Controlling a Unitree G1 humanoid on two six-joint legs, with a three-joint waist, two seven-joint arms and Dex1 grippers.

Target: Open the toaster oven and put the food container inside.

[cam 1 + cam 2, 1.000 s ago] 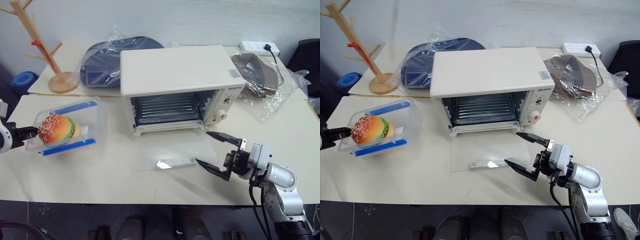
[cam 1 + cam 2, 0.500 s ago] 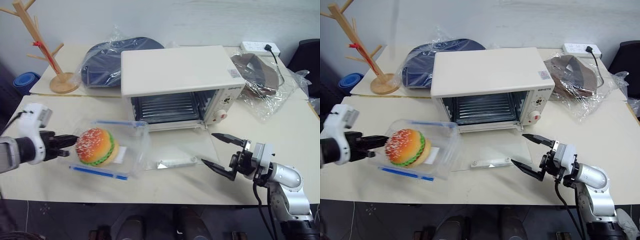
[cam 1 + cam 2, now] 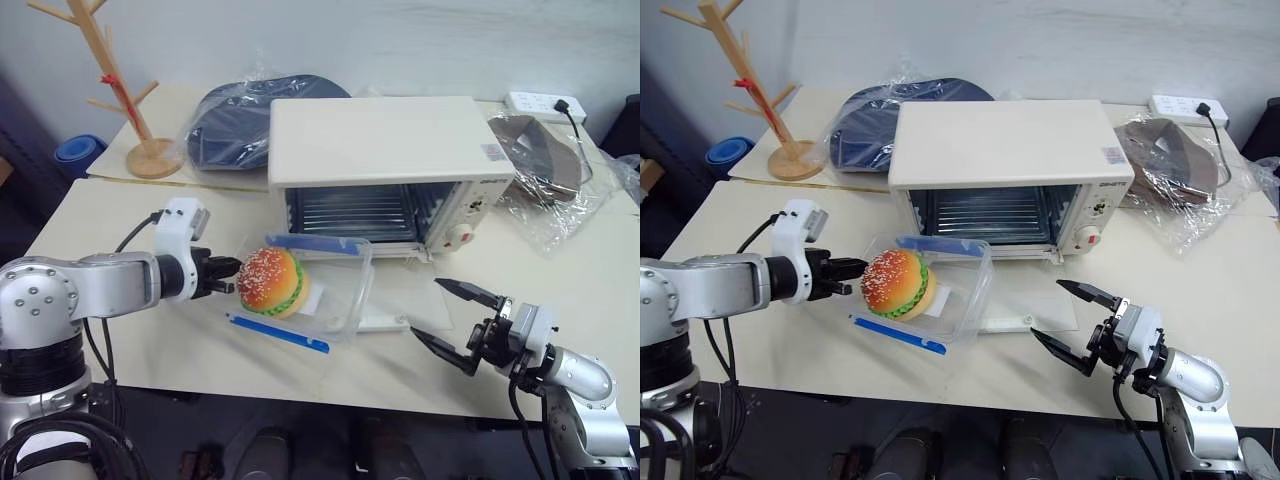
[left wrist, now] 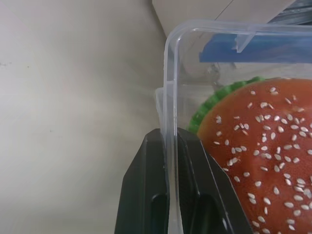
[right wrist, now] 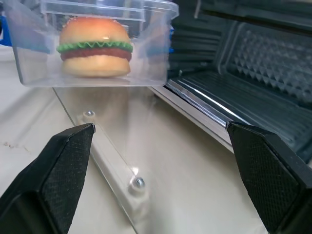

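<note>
2 wrapped items (image 3: 240, 120) behind toaster oven (image 3: 385, 150); left jaws pinching food container (image 3: 300, 290), right jaws wide.

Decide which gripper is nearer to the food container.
Left. The left gripper is clamped on the food container wall, holding it off the table. The right gripper waits open beyond the oven door's far edge, apart from it.

Lab/office w/ test props: bare table (image 3: 150, 340), wrapped items (image 3: 232, 125), power strip (image 3: 545, 103).
</note>
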